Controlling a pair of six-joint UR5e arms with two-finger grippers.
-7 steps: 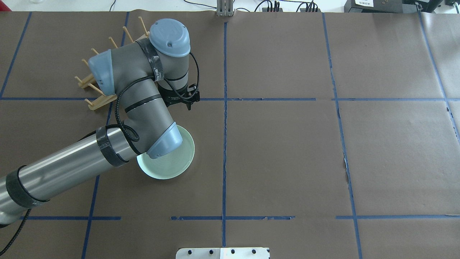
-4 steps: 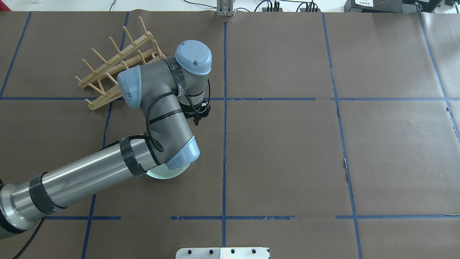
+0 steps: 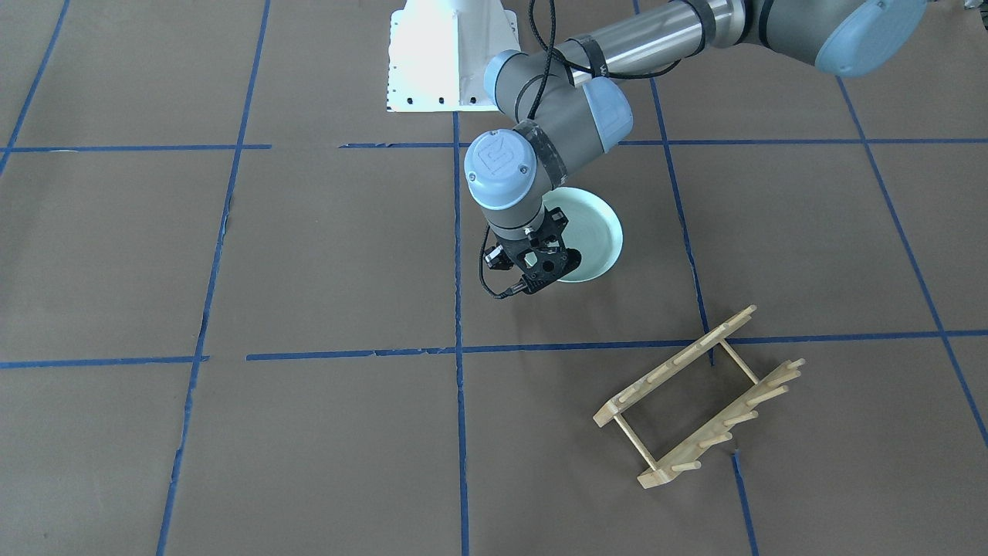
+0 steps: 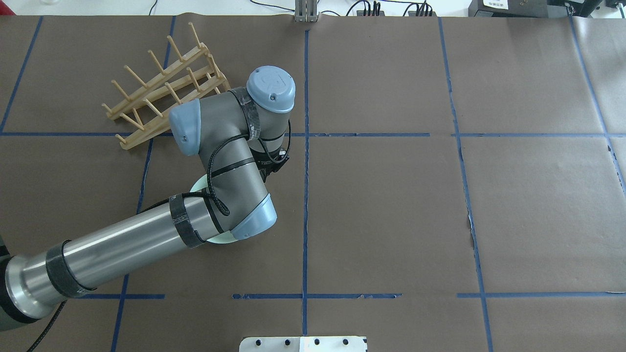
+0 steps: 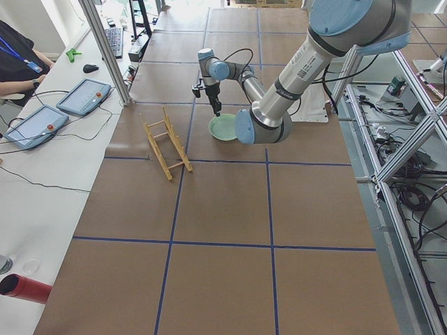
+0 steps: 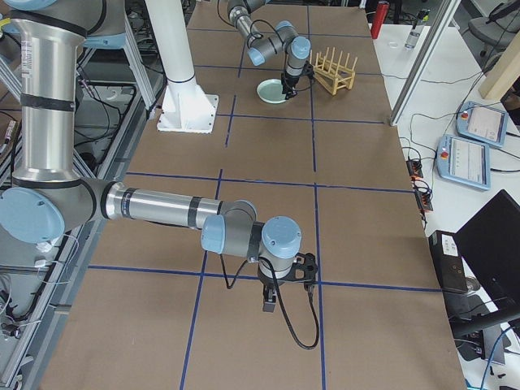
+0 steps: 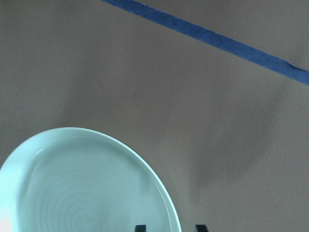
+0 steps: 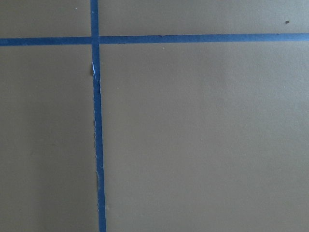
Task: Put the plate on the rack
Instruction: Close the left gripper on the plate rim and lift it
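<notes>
The bench (image 4: pixel 391 205) has a brown covering gridded with blue tape lines (image 4: pixel 306 205). A white base plate (image 4: pixel 303 343) sits at its near edge. The left side table (image 5: pixel 49 181) holds two tablets (image 5: pixel 84 96), a keyboard (image 5: pixel 116 40), a mouse (image 5: pixel 90 68) and a red cylinder (image 5: pixel 26 289).

The counter (image 4: pixel 391 205), papered brown with blue tape lines, carried the plate (image 3: pixel 594 232) near its middle and the rack (image 3: pixel 679 361) toward its far-left corner.

Overhead from behind, front view opposite, side views far, wrist views close, most share plate (image 3: pixel 594 232)

The plate (image 3: pixel 596 230) lies on the table (image 3: pixel 309 255), the rack (image 3: pixel 698 398) well apart toward the robot's left.
</notes>
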